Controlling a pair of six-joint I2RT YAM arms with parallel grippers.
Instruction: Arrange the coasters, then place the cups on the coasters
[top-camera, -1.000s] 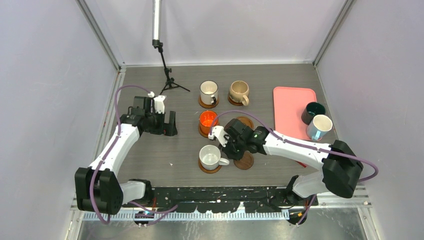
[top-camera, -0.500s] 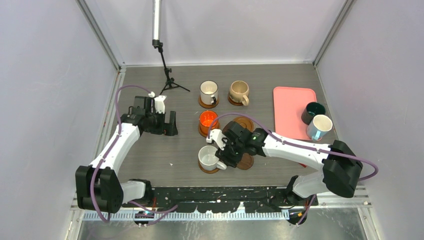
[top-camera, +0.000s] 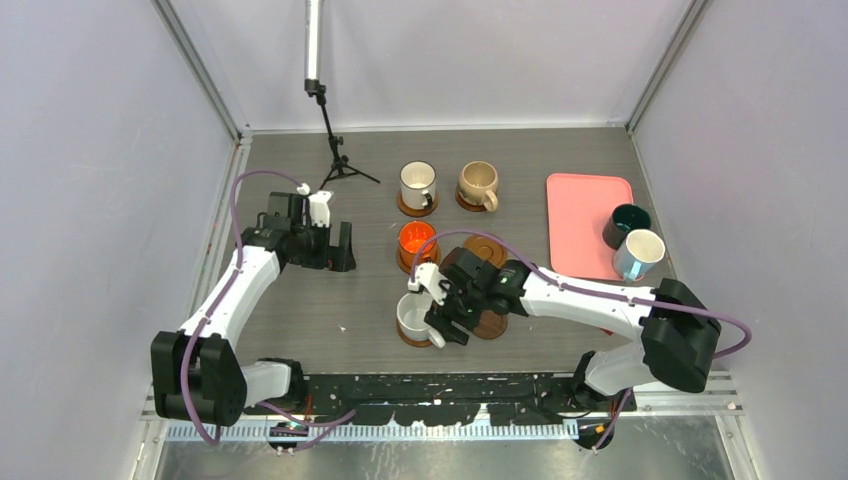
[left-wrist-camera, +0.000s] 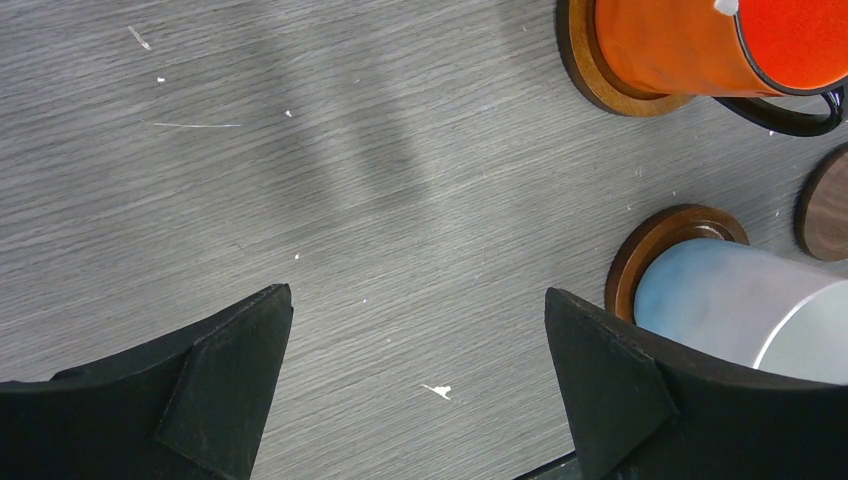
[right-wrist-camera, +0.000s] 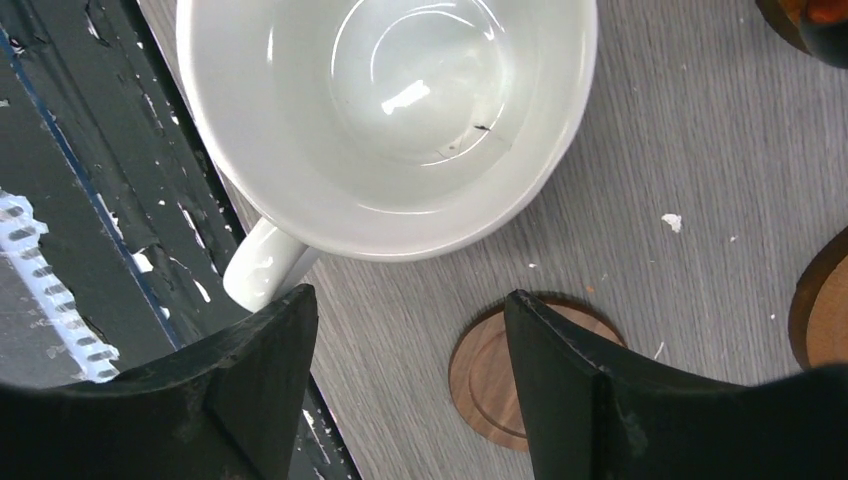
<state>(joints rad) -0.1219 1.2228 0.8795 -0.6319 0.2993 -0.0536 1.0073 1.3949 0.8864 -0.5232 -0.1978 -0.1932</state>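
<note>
At nine o'clock on the table (top-camera: 300, 310) the left tool (top-camera: 347, 250) hangs over bare wood with its jaws wide apart, holding nothing. Mid-table, the orange cup (top-camera: 415, 240), the far white cup (top-camera: 417, 184) at its twelve o'clock, the beige cup (top-camera: 478, 182) at its one o'clock and the near white cup (top-camera: 411, 317) at its six o'clock each sit on a coaster (left-wrist-camera: 583, 80). The right tool (right-wrist-camera: 410, 305), spread and empty, is at the near white cup's three o'clock, near a dark bare coaster (top-camera: 492, 327), and another bare coaster (top-camera: 491, 247) lies at the orange cup's three o'clock. At three o'clock the green cup (top-camera: 627, 222) and blue cup (top-camera: 640, 253) stand at the tray's (top-camera: 580, 200) four o'clock edge.
</note>
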